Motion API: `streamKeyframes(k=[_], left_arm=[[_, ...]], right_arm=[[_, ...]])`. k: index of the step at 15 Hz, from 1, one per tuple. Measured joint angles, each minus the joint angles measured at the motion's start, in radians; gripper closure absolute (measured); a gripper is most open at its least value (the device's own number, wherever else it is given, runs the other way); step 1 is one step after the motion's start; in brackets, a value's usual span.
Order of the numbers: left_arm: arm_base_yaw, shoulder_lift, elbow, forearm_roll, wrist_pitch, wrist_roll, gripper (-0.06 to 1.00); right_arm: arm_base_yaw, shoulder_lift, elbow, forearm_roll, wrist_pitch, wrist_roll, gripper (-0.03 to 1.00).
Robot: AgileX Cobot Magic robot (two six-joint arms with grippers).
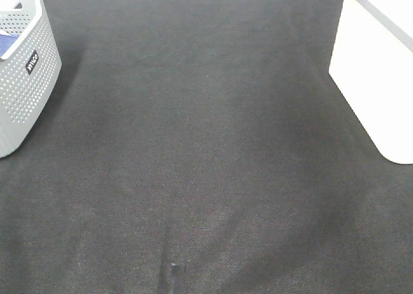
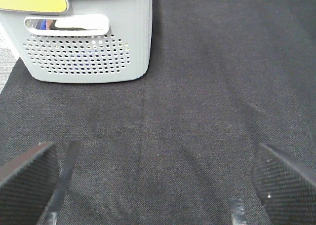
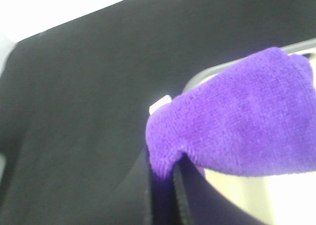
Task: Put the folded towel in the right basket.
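Observation:
The folded towel (image 3: pixel 242 121) is purple and fluffy and shows only in the right wrist view. My right gripper (image 3: pixel 164 173) is shut on its edge, and the towel hangs across the grey rim (image 3: pixel 210 71) of the right basket, with the pale inside of the basket below it. In the exterior high view the right basket (image 1: pixel 381 68) is a white box at the right edge; the towel and right gripper are out of view there. My left gripper (image 2: pixel 153 185) is open and empty, well above the dark cloth, its fingers (image 2: pixel 24 180) wide apart.
A grey perforated basket (image 1: pixel 22 81) stands at the far left, and in the left wrist view (image 2: pixel 89 52) it holds yellow and blue items. Dark cloth (image 1: pixel 200 146) covers the table. A small dark tip (image 1: pixel 175 278) shows at the front edge.

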Motion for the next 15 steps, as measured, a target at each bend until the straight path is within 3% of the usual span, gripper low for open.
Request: streamKeyframes(k=[4,5,6,7,9,12,15], left_arm=[[0.0,0.0,0.0,0.0,0.0,0.0,-0.05],[0.0,0.0,0.0,0.0,0.0,0.0,-0.05],[0.0,0.0,0.0,0.0,0.0,0.0,-0.05],[0.0,0.0,0.0,0.0,0.0,0.0,-0.05],[0.0,0.0,0.0,0.0,0.0,0.0,-0.05],[0.0,0.0,0.0,0.0,0.0,0.0,-0.05],[0.0,0.0,0.0,0.0,0.0,0.0,-0.05]], right_arm=[[-0.049,0.141,-0.002,-0.06,-0.006,0.0,0.88],[-0.049,0.184,-0.002,-0.108,-0.025,0.001,0.76],[-0.049,0.196,-0.002,-0.13,-0.03,0.002,0.54],[-0.049,0.218,-0.002,-0.197,-0.039,0.002,0.21],[-0.049,0.225,-0.002,-0.245,-0.057,0.002,0.03],[-0.049,0.225,-0.002,-0.26,-0.05,-0.035,-0.01],[-0.01,0.16,-0.002,-0.269,0.035,-0.035,-0.02]])
